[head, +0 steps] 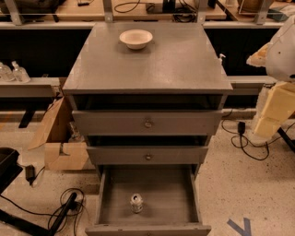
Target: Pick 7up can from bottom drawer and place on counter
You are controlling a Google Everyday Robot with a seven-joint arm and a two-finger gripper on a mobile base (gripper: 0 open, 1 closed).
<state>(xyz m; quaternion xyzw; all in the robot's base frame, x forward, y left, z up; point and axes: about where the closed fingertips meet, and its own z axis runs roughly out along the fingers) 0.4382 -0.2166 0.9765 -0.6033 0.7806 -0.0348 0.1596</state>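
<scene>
A robot arm (282,51) hangs at the right edge of the scene, beside a grey three-drawer cabinet and level with its upper half. Its rounded white shell sits high, and pale cream segments step downward and to the left below it. The pincer (266,125) is at the shell's left, with those segments forming its lower finger, over the speckled floor to the right of the cabinet, well apart from everything on or in it. It is open, and it holds nothing that can be seen.

The bottom drawer (170,196) is pulled out toward the camera, its flat grey floor exposed. The 7up can (136,203) stands upright on that floor, long axis vertical, with its shiny metal top facing up. It sits near the drawer's front wall, a little left of centre and clear of both side walls.

The two drawers above, upper (115,123) and middle (120,156), each show a small round knob.

The bench (152,71), the cabinet's broad matte grey top, carries a cream-white bowl (136,38) near its far edge.

A cardboard box (64,154) rests on the floor to the cabinet's left, with black cables (69,207) coiled in front of it. A wooden worktop (92,10) runs along the back.
</scene>
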